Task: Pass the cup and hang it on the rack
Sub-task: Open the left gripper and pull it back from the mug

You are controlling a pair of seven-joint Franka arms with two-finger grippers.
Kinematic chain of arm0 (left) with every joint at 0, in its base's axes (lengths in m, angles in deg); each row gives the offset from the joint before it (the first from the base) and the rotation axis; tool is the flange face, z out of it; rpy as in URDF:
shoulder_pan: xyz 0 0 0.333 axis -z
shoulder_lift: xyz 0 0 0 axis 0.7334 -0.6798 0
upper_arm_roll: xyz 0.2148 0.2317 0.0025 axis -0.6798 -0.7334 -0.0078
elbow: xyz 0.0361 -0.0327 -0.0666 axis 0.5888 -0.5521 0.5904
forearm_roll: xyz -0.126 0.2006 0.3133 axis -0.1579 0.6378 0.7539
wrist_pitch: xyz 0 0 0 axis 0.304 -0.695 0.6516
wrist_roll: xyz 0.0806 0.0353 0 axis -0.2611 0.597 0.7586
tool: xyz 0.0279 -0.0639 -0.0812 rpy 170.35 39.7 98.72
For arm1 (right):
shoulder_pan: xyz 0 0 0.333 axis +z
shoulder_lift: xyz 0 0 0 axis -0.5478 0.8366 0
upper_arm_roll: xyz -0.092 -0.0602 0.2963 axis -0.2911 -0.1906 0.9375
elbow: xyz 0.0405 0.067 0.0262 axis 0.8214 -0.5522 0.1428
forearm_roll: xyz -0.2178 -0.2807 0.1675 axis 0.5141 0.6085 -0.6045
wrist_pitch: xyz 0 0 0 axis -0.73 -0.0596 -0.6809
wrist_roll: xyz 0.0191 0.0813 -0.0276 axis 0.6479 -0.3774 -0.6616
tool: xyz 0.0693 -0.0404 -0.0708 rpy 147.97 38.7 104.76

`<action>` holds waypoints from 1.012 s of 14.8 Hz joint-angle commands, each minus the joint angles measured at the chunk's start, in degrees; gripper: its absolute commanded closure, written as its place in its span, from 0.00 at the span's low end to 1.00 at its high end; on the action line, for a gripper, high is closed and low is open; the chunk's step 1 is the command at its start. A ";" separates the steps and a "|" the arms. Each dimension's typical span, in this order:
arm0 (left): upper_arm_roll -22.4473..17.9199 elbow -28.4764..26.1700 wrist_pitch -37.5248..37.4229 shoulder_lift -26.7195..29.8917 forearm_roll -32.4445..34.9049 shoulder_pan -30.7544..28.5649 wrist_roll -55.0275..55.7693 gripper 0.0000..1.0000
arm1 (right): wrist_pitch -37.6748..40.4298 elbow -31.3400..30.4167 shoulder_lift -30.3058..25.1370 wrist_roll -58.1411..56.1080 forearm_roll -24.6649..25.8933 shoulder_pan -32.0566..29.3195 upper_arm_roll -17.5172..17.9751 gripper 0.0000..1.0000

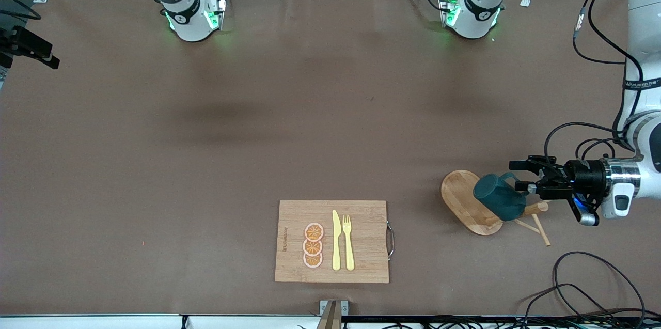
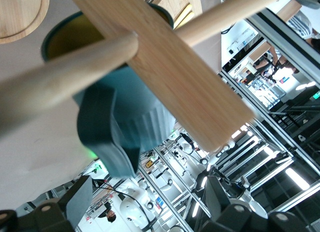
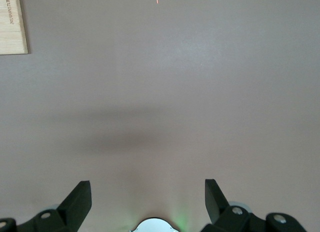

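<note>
The teal cup (image 1: 500, 196) hangs tilted on the wooden rack (image 1: 459, 194) at the left arm's end of the table. In the left wrist view its handle (image 2: 102, 134) sits under a peg (image 2: 65, 76) beside the flat post (image 2: 170, 66), and its yellow inside (image 2: 75, 36) shows. My left gripper (image 1: 515, 175) is level with the cup's handle, open, its fingers (image 2: 77, 202) apart on either side and clear of the cup. My right gripper (image 3: 146, 199) is at the far left edge of the front view; it is open and empty, high over bare table.
A bamboo cutting board (image 1: 361, 262) with a yellow knife, a fork and orange slices lies near the front edge; its corner shows in the right wrist view (image 3: 12, 21). Loose cables (image 1: 583, 287) lie near the front corner at the left arm's end.
</note>
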 commanded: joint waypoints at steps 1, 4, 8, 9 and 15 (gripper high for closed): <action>-0.37 -0.63 -0.84 3.85 -0.11 -0.30 5.07 0.00 | -0.58 -1.04 -0.98 -0.35 0.20 0.31 -0.07 0.00; -0.37 -0.81 -1.98 7.36 1.37 -1.26 11.14 0.00 | -0.75 -0.95 -0.98 -0.35 0.11 0.31 -0.07 0.00; 0.07 -0.54 -1.90 14.04 11.63 -1.00 13.79 0.00 | -0.40 -1.04 -1.07 -0.35 0.11 0.40 -0.07 0.00; 0.16 -0.54 -1.81 15.27 14.36 -1.09 13.70 0.00 | -0.49 -1.04 -0.98 -0.43 0.11 0.40 -0.07 0.00; 9.27 -0.63 0.82 26.34 46.32 0.06 5.12 0.01 | -0.40 -1.04 -1.07 -0.43 0.11 0.40 -0.07 0.00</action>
